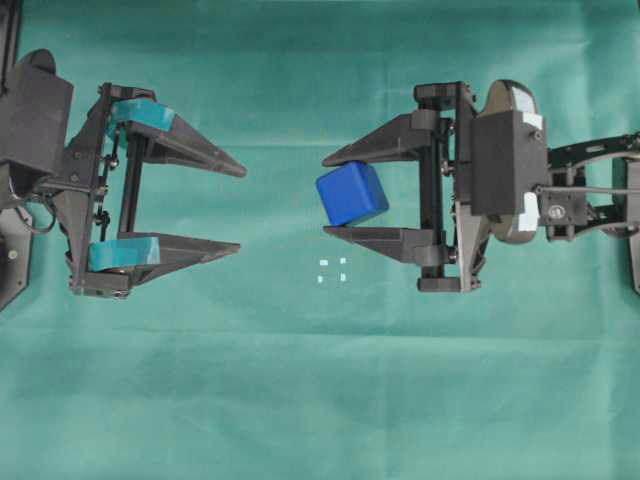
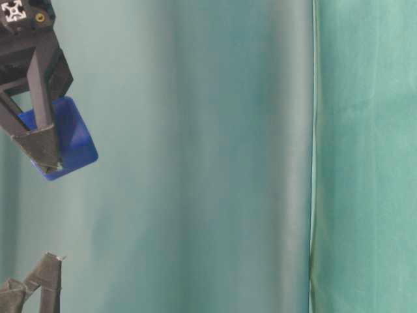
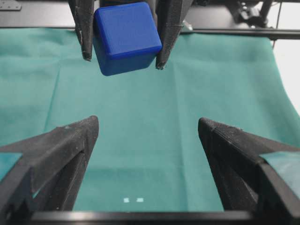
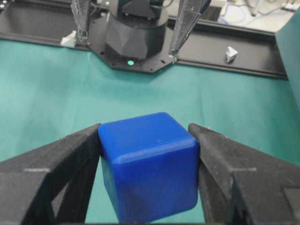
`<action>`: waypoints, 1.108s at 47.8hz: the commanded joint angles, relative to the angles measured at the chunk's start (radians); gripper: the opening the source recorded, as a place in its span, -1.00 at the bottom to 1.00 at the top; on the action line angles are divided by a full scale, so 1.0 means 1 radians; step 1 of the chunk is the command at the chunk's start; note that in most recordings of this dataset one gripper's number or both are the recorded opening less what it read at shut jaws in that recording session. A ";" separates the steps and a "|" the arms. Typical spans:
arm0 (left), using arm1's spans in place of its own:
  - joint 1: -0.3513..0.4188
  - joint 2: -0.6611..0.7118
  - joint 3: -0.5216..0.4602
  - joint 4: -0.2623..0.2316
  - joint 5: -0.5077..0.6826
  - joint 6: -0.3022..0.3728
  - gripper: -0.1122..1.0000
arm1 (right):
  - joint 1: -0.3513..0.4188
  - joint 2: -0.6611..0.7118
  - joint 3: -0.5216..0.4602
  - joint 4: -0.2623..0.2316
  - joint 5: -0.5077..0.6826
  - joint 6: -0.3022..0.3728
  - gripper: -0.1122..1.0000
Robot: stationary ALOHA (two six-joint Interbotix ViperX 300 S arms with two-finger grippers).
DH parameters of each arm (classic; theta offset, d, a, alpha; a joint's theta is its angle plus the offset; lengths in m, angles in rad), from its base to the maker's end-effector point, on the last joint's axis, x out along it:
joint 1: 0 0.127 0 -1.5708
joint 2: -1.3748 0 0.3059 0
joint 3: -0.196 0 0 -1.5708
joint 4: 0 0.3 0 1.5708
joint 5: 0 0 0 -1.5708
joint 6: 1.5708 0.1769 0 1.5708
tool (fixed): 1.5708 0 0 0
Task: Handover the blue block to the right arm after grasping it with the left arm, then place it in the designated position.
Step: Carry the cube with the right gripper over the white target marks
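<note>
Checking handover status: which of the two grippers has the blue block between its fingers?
The right gripper, the plain black one, clamps the blue block. The left gripper, with teal pads, stands open and empty, apart from the block.

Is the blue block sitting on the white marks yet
No, the blue block is held between the right gripper fingers, off the white marks.

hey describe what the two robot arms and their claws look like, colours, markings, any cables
Both arms are black. The left claw has two pointed, wedge-shaped fingers with teal pads at their bases, and a thin black cable loops near its wrist. The right claw has plain black pointed fingers and no teal; its body carries white patches, and open black framework shows behind it.
</note>
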 commanded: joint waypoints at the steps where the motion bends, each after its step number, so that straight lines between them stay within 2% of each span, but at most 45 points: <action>1: -0.005 -0.005 -0.018 0.003 -0.005 -0.002 0.99 | 0.000 -0.020 -0.021 0.002 -0.008 0.002 0.30; 35: -0.005 -0.005 -0.018 0.003 -0.005 -0.002 0.99 | 0.015 -0.020 -0.021 0.014 0.015 0.005 0.30; 53: -0.005 -0.005 -0.018 0.003 -0.006 -0.002 0.99 | 0.044 -0.020 -0.015 0.101 0.163 0.003 0.30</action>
